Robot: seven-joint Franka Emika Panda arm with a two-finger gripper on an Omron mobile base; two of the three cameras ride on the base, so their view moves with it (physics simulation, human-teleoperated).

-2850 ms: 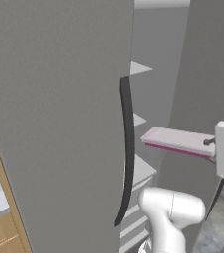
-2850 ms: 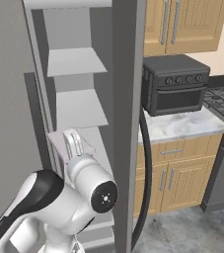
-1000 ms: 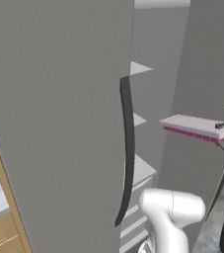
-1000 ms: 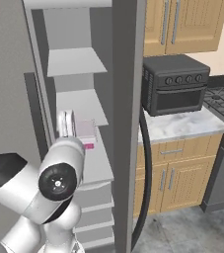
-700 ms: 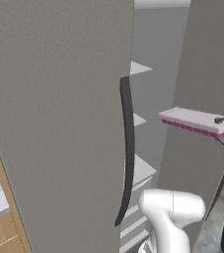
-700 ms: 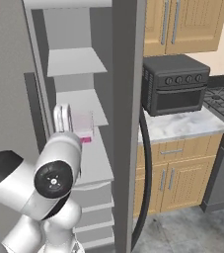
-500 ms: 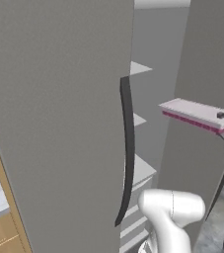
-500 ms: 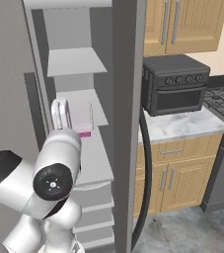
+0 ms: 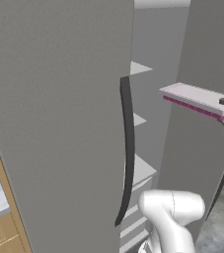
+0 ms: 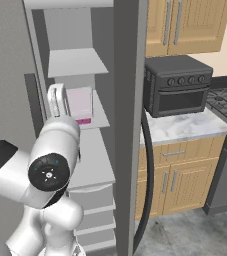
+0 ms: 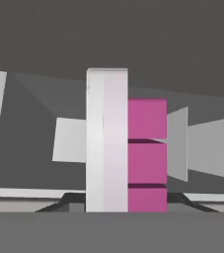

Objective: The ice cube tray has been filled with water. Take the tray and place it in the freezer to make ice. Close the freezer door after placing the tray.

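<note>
Claw: while its fingertips are barely seen at the bottom of the hand view, the claw [image 11: 117, 197] is clamped on the near end of the ice cube tray [image 11: 126, 153].
Tray count: one ice cube tray is seen, held out from the claw toward the freezer [image 10: 75, 125], level in front of its opening.
Doors: one freezer door [image 9: 59, 123] is swung open beside the claw, with one long dark handle [image 9: 127, 153]; one further handle [image 10: 147, 180] is seen on the closed door.
Shelves: several pale shelves [image 10: 77, 62] are stacked ahead of the claw.
Other: one black oven [image 10: 177, 85] is seen on a marble desk [image 10: 185, 127].
Writing: none can be read.
Hidden: the tray's near end is covered by the hand.
</note>
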